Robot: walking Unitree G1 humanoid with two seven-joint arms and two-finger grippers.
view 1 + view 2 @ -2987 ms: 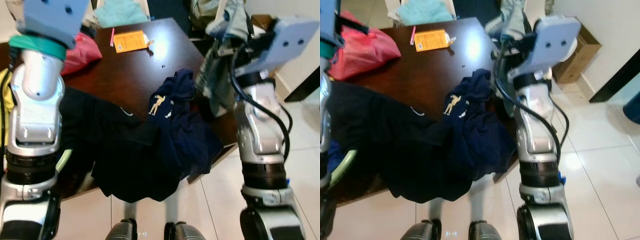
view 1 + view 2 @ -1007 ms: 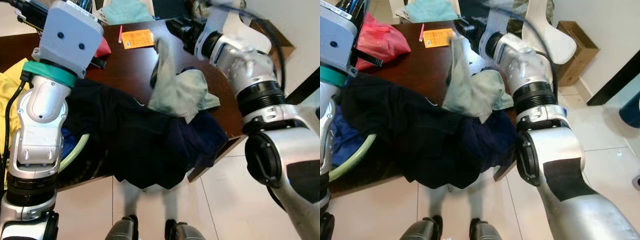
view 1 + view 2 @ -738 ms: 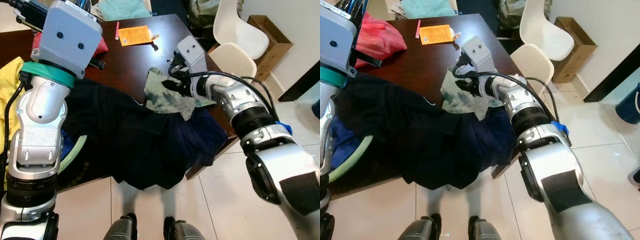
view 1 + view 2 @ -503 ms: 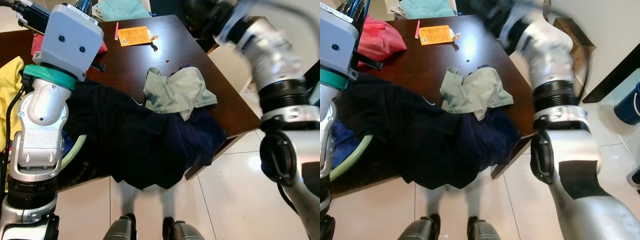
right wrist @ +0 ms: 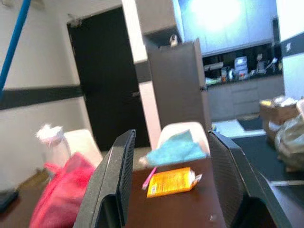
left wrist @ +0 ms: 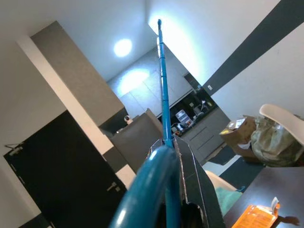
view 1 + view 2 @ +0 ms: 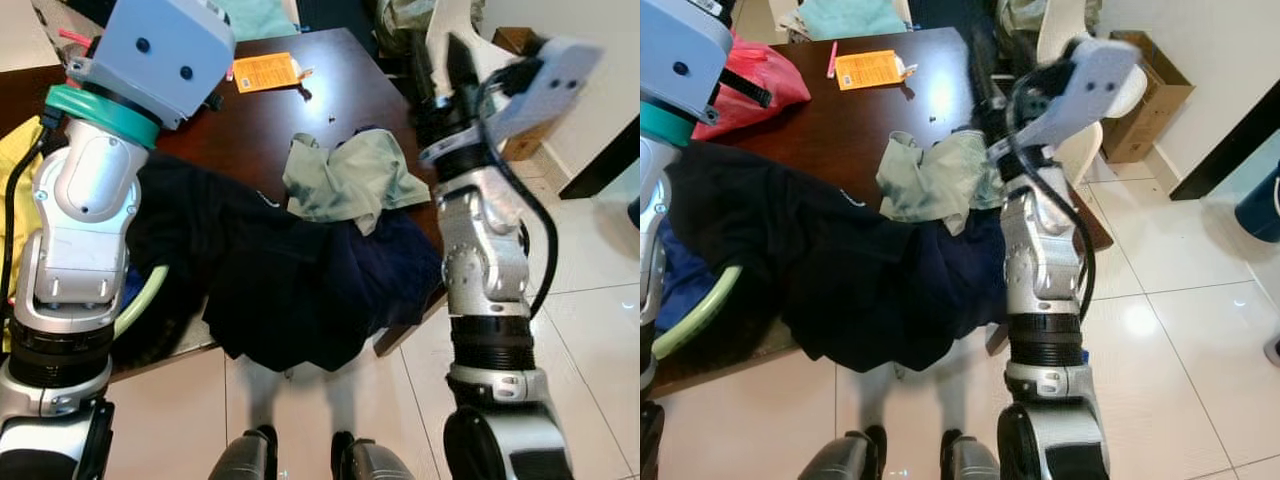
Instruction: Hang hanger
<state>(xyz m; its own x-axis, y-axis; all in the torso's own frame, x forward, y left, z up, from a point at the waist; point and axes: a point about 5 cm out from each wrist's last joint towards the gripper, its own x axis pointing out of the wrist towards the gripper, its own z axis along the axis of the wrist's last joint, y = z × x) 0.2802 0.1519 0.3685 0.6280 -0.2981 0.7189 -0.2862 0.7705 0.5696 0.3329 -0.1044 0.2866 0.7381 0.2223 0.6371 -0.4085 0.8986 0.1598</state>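
The robot is standing at a dark wooden table (image 7: 260,125) heaped with clothing. A black garment (image 7: 230,270) is draping over the near edge, a navy one (image 7: 960,270) is lying beside it, and a pale green garment (image 7: 345,180) is resting crumpled on top, touching both. The right gripper (image 5: 168,190) is raised above the table's right side, clear of the green garment, its two black fingers (image 5: 116,175) standing wide apart and holding nothing. The left gripper (image 6: 178,190) is lifted high at the left, its fingers closing together on the blue hanger (image 6: 162,95), whose thin rod is pointing upward toward the ceiling. An orange packet (image 7: 868,69), a pink pen (image 7: 830,60) and a red bag (image 7: 755,85) are lying at the far end of the table. A white chair (image 7: 1080,110) is standing just behind the right arm.
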